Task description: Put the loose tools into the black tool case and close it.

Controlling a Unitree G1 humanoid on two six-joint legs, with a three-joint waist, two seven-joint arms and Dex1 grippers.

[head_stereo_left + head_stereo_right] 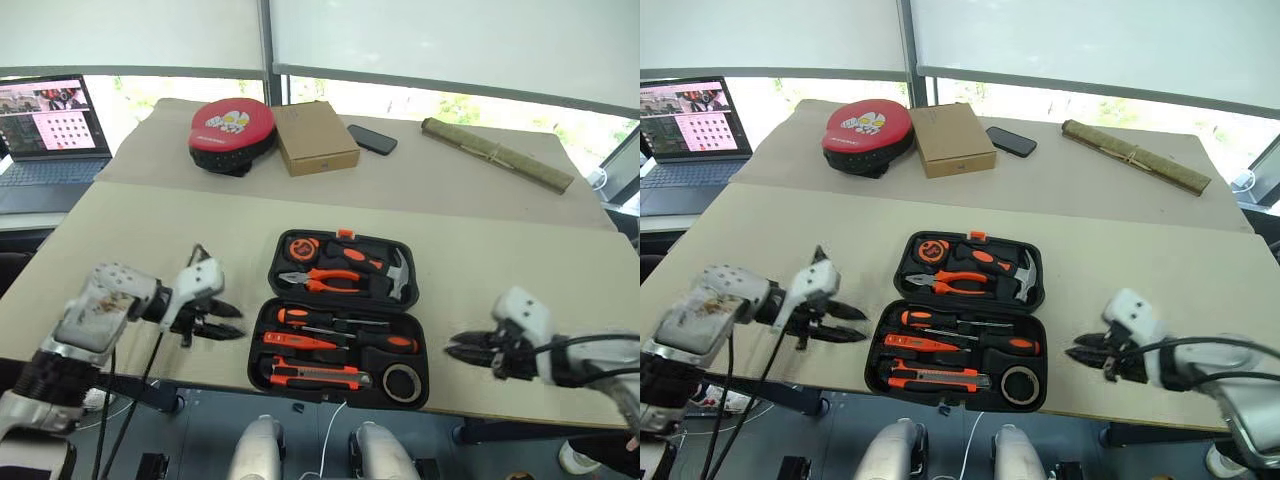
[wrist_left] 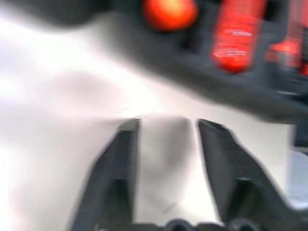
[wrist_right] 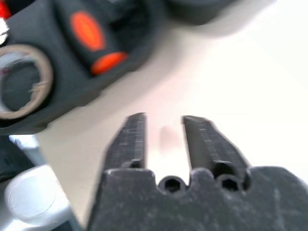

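Observation:
The black tool case (image 1: 257, 352) lies open near the table's front edge. Its near half holds two long-shafted screwdrivers (image 1: 330, 320) (image 1: 372, 341), a thin orange tester screwdriver (image 1: 300, 341), a black-orange utility knife (image 1: 315, 377) and a roll of tape (image 1: 403, 382). The far half holds pliers (image 1: 325, 281), a hammer (image 1: 385, 268) and a tape measure (image 1: 300, 249). My left gripper (image 1: 238, 322) hovers just left of the case, open and empty, its fingers (image 2: 120, 159) over bare table. Right of the case my right gripper (image 1: 450, 347) is also open and empty (image 3: 163, 118).
At the back of the table sit a round red-and-black pad (image 1: 232, 128), a brown cardboard box (image 1: 316, 136), a dark phone (image 1: 372, 139) and a rolled bamboo mat (image 1: 497, 153). A laptop (image 1: 50, 125) stands at the far left.

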